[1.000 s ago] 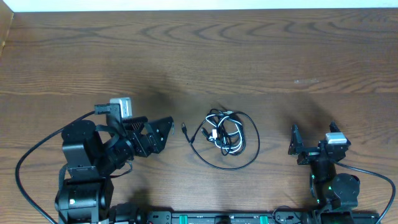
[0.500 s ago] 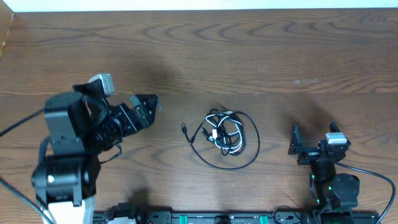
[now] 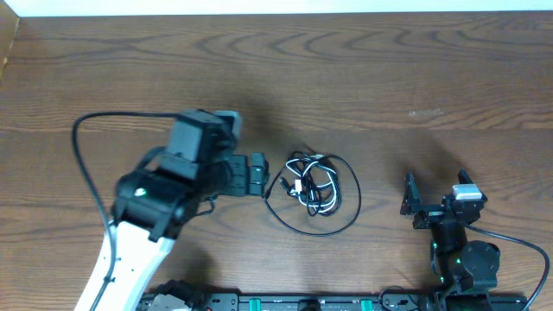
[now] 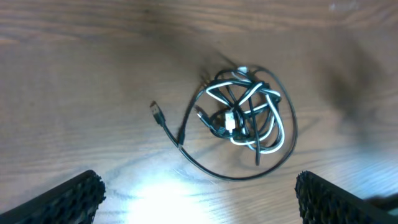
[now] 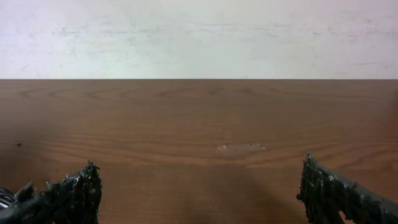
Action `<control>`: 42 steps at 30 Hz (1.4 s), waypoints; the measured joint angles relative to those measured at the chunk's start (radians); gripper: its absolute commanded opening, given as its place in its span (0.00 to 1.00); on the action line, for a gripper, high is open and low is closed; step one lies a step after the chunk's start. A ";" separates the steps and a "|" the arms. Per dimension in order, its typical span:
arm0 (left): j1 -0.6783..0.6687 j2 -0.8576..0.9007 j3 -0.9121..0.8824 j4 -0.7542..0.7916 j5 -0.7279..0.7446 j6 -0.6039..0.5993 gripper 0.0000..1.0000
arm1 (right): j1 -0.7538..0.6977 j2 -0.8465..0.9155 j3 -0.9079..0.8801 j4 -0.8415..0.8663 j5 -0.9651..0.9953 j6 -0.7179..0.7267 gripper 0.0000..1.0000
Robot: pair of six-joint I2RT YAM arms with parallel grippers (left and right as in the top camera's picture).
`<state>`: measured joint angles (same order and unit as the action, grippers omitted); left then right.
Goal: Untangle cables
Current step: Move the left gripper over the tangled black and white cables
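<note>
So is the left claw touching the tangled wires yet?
Apart. The left wrist view shows bare table between the open left gripper and the cables.

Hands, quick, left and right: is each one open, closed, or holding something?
Left hand: open, holding nothing, next to the cables.
Right hand: open, holding nothing, away from the cables.
</note>
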<state>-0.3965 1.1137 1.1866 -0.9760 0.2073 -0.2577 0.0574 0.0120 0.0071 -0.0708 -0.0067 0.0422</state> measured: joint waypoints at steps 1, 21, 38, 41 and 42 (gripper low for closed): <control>-0.053 0.026 0.002 0.006 -0.039 0.001 0.98 | 0.000 0.000 0.000 0.000 0.000 0.000 0.99; -0.307 0.457 0.002 0.195 -0.188 0.261 0.98 | 0.000 0.000 0.000 0.000 0.000 0.000 0.99; -0.307 0.626 0.002 0.434 -0.286 0.390 0.98 | 0.000 0.000 0.000 0.000 0.000 0.000 0.99; -0.307 0.626 0.002 0.435 -0.289 0.389 0.98 | 0.000 0.000 0.000 0.000 0.000 0.000 0.99; -0.307 0.626 0.002 0.435 -0.288 0.388 0.98 | 0.000 0.000 0.000 0.000 0.000 0.000 0.99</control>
<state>-0.7040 1.7393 1.1889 -0.5411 -0.0807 0.1307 0.0574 0.0120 0.0071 -0.0711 -0.0071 0.0422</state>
